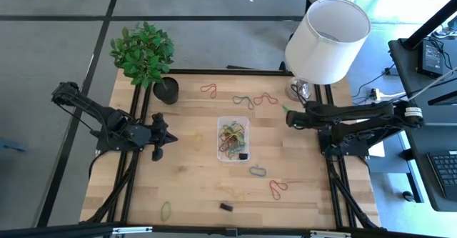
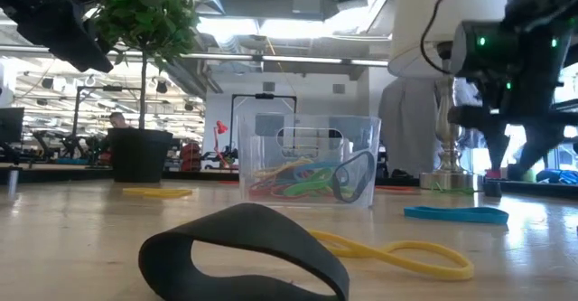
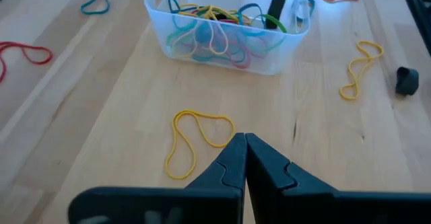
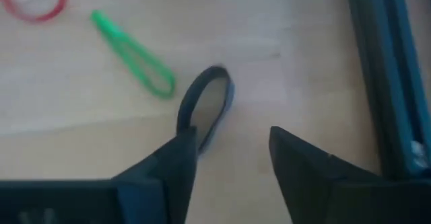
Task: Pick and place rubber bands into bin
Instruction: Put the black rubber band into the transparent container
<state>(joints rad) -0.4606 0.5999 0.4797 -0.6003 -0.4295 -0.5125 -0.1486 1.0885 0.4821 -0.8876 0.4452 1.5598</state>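
the right gripper [image 4: 232, 153] is open over the table edge, and a dark rubber band [image 4: 205, 103] lies just ahead, below the finger tips. the left gripper [image 3: 244, 143] is shut beside a yellow band [image 3: 195, 140]. the bin [image 1: 233, 139] sits mid-table.

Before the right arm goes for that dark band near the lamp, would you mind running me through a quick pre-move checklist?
1. Right gripper open: ok, fingers apart.
2. Dark band in front of the right gripper: ok, lying on the table; one finger is above its near end, not touching.
3. Green band clear of the target: ok, beside it, apart.
4. Bin has room: ok, several bands inside, not full.
5. Left gripper out of the way: ok, shut, at the table's left side over a yellow band.
6. Lamp clear of the right arm's path: cannot tell.
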